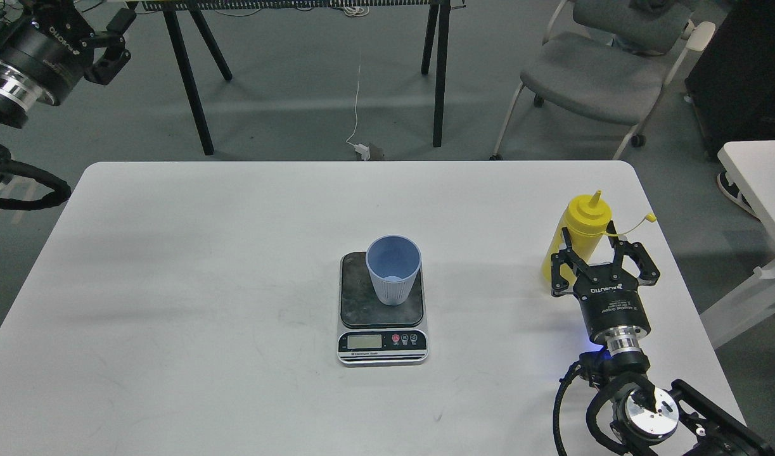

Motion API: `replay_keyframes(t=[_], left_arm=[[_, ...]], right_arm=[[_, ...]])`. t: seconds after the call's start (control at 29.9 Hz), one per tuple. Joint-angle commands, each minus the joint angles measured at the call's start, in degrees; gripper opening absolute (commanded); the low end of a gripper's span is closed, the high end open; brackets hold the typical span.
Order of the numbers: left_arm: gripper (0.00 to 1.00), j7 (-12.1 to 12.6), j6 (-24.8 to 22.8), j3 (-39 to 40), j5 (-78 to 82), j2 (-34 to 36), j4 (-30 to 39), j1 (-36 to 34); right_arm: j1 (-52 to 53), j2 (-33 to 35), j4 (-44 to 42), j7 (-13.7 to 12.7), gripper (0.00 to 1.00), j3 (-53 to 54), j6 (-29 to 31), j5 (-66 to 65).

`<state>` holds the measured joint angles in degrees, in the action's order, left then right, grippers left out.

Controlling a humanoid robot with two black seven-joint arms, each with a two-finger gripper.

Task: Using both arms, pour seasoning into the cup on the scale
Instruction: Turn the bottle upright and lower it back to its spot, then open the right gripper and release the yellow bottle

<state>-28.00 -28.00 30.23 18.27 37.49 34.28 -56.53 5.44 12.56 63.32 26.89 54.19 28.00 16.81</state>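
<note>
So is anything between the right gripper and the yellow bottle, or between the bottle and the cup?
Nothing visible. The right gripper is closed on the seasoning bottle, and only bare table lies between it and the cup on the scale.

Loads of open white tabletop (191,266) is left around the small dark-topped digital scale (382,316), which is planted mid-table with the light blue ribbed plastic tumbler (393,269) on its platform. The right edge is blocked by the yellow plastic squeeze bottle (580,237), held by the fingers of the right gripper (590,244).
</note>
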Motion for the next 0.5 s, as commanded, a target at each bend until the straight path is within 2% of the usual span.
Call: replay_keyframes(t=[0.0, 0.47], left_arm=[[0.94, 0.0, 0.0, 0.0, 0.0, 0.0, 0.0, 0.0], [0.94, 0.0, 0.0, 0.0, 0.0, 0.0, 0.0, 0.1]], right_arm=[[-0.1, -0.2, -0.7, -0.1, 0.64, -0.3, 0.0, -0.7], [-0.9, -0.4, -1.7, 0.0, 0.67, -0.5, 0.0, -3.9]])
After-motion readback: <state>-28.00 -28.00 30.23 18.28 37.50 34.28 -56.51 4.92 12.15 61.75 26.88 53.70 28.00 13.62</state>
